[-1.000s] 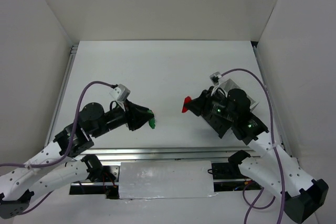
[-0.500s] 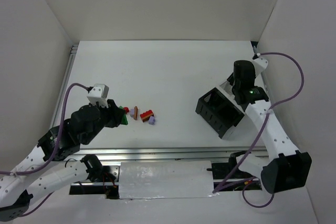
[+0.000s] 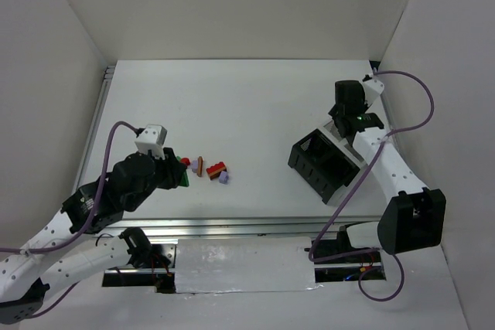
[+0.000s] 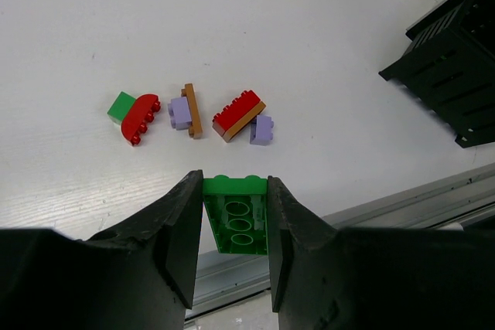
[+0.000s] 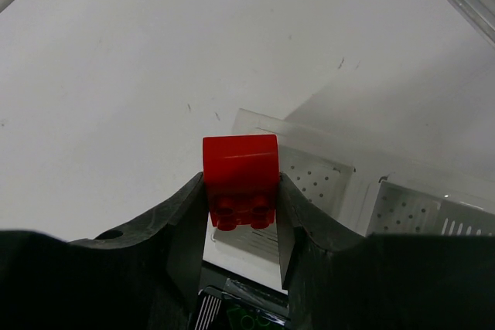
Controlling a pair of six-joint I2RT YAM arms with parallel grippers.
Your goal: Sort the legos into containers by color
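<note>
My left gripper (image 4: 234,191) is shut on a green lego (image 4: 236,222), studs pointing away, well above the table's left side. From above, that gripper (image 3: 179,172) sits left of the loose legos: a red one (image 3: 216,168), a lavender one (image 3: 223,178) and a thin brown-orange one (image 3: 200,165). The left wrist view also shows a flat green lego (image 4: 121,106) and a curved red one (image 4: 140,119). My right gripper (image 5: 240,191) is shut on a red lego (image 5: 240,161), held above a white-walled cell (image 5: 321,183) of the containers (image 3: 325,164).
The black container block (image 4: 452,59) lies at the right of the table, tilted toward the middle. White walls close in the table on three sides. A metal rail (image 3: 247,226) runs along the near edge, in front of the arm bases.
Over the last second the left arm pulled back to the left with its green lego. The right arm swung from the table's middle to the far side of the containers, red lego still held.
</note>
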